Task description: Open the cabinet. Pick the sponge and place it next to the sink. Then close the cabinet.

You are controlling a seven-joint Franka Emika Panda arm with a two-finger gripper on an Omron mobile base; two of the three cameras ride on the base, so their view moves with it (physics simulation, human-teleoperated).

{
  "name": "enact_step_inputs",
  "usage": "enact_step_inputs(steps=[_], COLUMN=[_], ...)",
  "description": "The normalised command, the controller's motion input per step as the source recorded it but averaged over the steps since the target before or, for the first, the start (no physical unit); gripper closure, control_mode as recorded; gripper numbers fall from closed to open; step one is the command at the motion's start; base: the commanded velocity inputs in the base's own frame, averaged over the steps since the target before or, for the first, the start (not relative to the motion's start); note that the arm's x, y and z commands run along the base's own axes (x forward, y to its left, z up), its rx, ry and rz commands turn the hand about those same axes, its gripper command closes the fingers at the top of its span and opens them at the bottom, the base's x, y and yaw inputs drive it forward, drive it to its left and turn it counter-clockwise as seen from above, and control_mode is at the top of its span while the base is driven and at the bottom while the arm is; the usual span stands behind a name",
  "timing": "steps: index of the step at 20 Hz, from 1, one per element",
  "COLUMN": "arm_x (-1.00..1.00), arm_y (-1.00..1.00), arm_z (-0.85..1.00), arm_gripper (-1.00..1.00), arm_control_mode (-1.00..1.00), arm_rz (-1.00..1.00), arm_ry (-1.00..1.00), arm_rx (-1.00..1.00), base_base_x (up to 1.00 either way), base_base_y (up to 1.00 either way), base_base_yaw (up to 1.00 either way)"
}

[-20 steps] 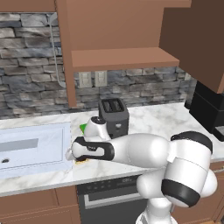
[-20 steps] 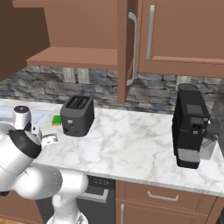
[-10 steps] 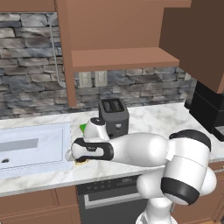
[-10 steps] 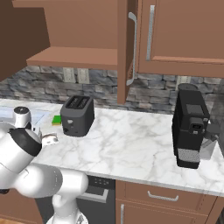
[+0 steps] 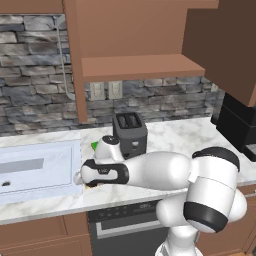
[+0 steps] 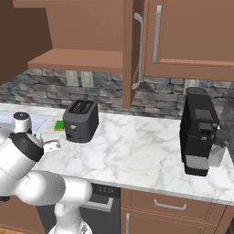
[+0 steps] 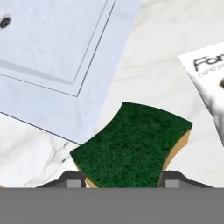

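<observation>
My fingers (image 7: 122, 179) are closed partway on the small rectangular sponge with the dark green scrubbing face and orange-brown foam layer (image 7: 133, 146), one tip on each of its opposite edges, and its sides bow inward between them. I judge it very light and soft (foam gives rather than slips), so a gentle pinch across the middle of its short width is enough; squeezing harder would only crush it. The rough green face should grip well. It hangs low over the white marbled surface (image 7: 153, 52), just beside the rim of the large pale white-blue rectangular sink (image 7: 52, 48). The wide brown wooden wall cabinet (image 6: 87, 32) above stands open, its shelf bare.
</observation>
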Motion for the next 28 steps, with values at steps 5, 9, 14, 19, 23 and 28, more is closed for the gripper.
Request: enact_step_inputs(steps=[5,9,14,19,23,28], arm_x=[0.00,0.00,0.00,0.04,0.06,-0.03], arm_y=[0.02,0.00,0.00,0.00,0.00,-0.02], arm_z=[-0.01,0.00,0.00,-0.08,-0.15,-0.02], arm_gripper=[1.00,-1.00,-1.00,-1.00,-1.00,-1.00], arm_control_mode=[-1.00,-1.00,-1.00,-1.00,-1.00,-1.00], arm_rz=[0.00,0.00,0.00,0.00,0.00,0.00], arm_ry=[0.00,0.00,0.00,-0.02,-0.06,-0.07], arm_rx=[0.00,0.00,0.00,0.00,0.00,0.00], base_base_x=[0.00,0.00,0.00,0.00,0.00,0.00], base_base_y=[0.00,0.00,0.00,0.00,0.00,0.00], base_base_yaw=[0.00,0.00,0.00,0.00,0.00,0.00])
